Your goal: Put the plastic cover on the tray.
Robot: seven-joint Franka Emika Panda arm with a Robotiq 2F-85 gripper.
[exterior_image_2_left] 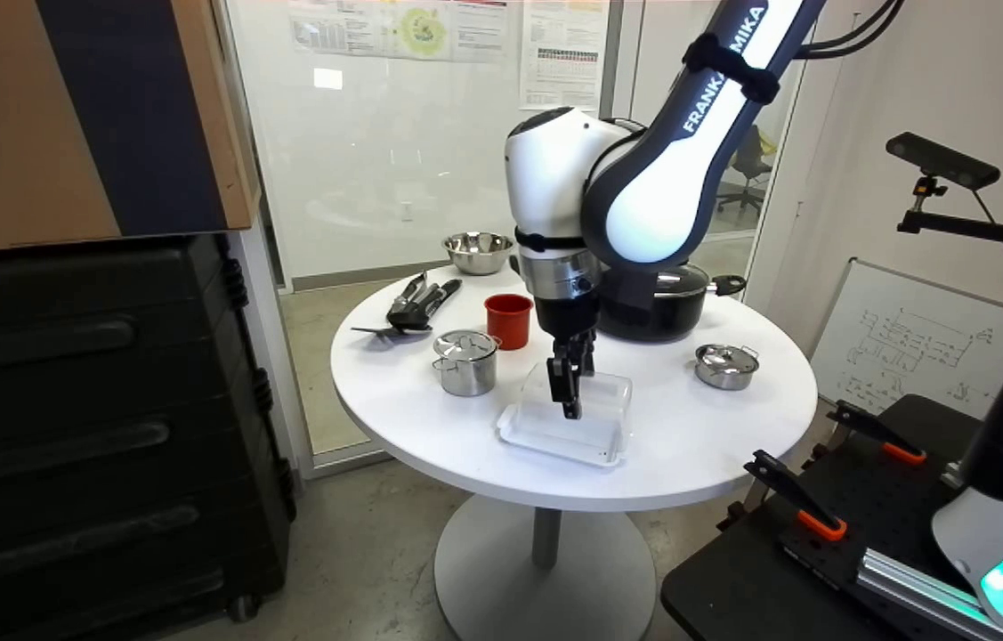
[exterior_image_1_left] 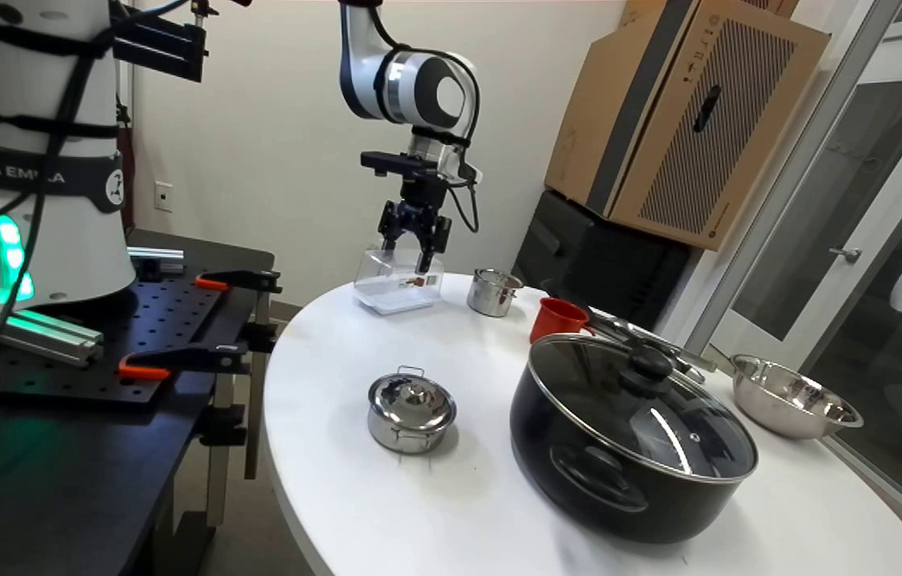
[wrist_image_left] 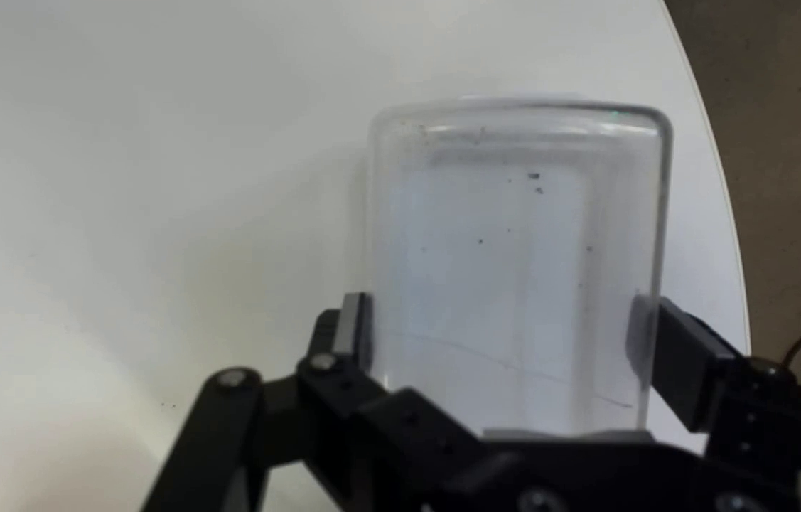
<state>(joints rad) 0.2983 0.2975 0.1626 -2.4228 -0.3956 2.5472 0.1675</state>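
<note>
White and round, the bench (exterior_image_2_left: pixel 701 427) spreads before me, and close to its near edge sits the shallow white tray (exterior_image_2_left: pixel 557 450). Over it is the clear plastic cover (wrist_image_left: pixel 514 249), though I can't make out whether the two touch. The black pincer (wrist_image_left: pixel 510 326) has hold of that cover, its fingers (wrist_image_left: pixel 352 327) set wide apart, one against each long side. Beyond, a lidded steel pot (exterior_image_2_left: pixel 468 367) stands to my left and a low lidded tin (exterior_image_2_left: pixel 726 369) to my right; then come a red mug (exterior_image_2_left: pixel 508 325), a big black pot (exterior_image_1_left: pixel 627 480), a cluster of utensils (exterior_image_2_left: pixel 416 307) and, farthest, a steel bowl (exterior_image_2_left: pixel 478 256). Behind it all, posters (exterior_image_2_left: pixel 563 53) hang on a glass wall (exterior_image_2_left: pixel 385 142).
</note>
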